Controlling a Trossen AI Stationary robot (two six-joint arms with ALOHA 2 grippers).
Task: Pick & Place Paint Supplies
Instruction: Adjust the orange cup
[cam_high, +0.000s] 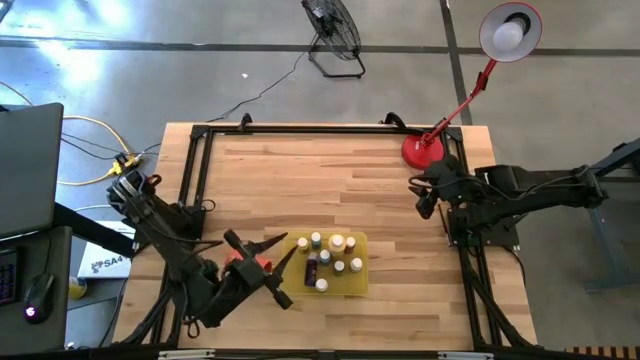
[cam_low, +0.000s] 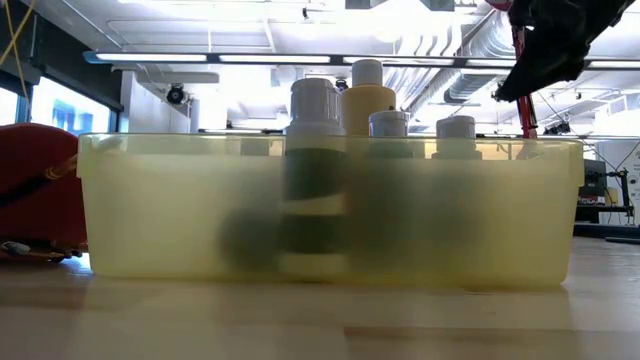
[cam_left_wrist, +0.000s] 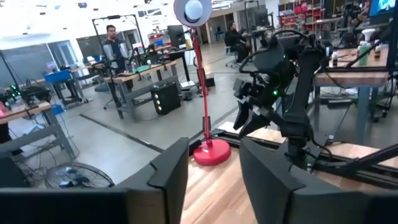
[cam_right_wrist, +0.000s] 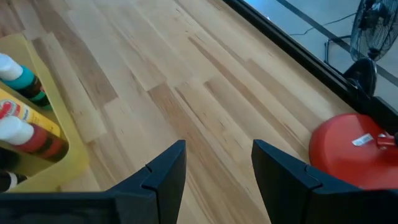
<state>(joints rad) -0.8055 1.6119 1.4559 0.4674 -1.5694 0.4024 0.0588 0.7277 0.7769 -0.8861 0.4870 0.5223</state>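
My wooden table (cam_high: 300, 170) carries the yellow tray (cam_high: 355, 285) near its front edge, the red cup (cam_high: 250, 262) just beside it (left side), and the lamp's red base (cam_high: 422, 150) at the far right.

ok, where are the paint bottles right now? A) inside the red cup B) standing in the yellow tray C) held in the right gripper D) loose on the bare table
B: the high view shows the paint bottles grouped upright inside the yellow tray, and the low view shows their pale caps rising above its wall.
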